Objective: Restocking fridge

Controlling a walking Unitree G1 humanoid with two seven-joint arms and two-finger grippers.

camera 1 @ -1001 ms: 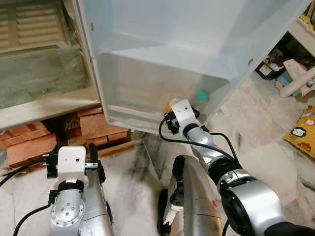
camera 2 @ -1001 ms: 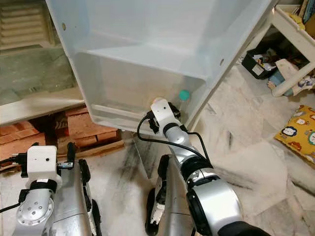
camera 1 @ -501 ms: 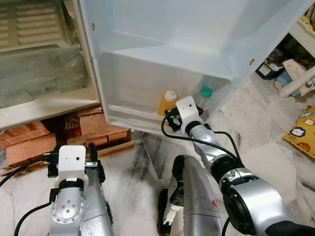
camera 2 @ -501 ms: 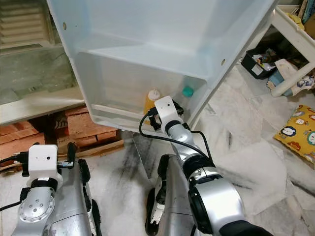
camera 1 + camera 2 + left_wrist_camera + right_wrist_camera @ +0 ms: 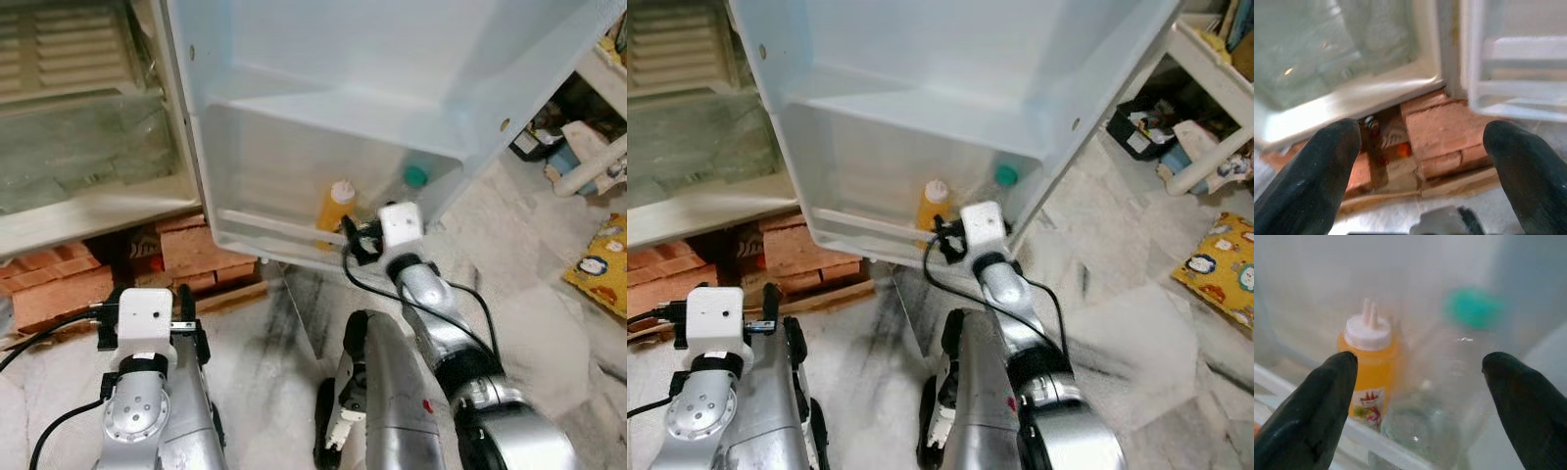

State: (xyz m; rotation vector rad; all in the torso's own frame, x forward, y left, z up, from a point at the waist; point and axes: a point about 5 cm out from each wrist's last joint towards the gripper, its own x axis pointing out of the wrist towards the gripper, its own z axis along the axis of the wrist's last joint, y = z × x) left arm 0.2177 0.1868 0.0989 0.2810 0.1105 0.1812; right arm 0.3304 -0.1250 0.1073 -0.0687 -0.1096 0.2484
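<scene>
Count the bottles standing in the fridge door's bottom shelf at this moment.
2. An orange sauce bottle with a white cap stands behind the shelf rail, and a clear bottle with a green cap stands beside it, nearer the door's outer edge. Others may be hidden.

Inside the bottom shelf of the open white fridge door [image 5: 294, 186], an orange squeeze bottle with a white nozzle cap [image 5: 336, 204] stands upright behind the shelf's front rail, and to its right, probably just beside it, stands a clear plastic bottle with a teal cap [image 5: 413, 179]. The right gripper [image 5: 355, 238] hangs just before that rail, between the two bottles. Left of the door lies the fridge's open body, resting on stacked red bricks [image 5: 167, 253], with the left gripper [image 5: 145, 318] before the bricks.
</scene>
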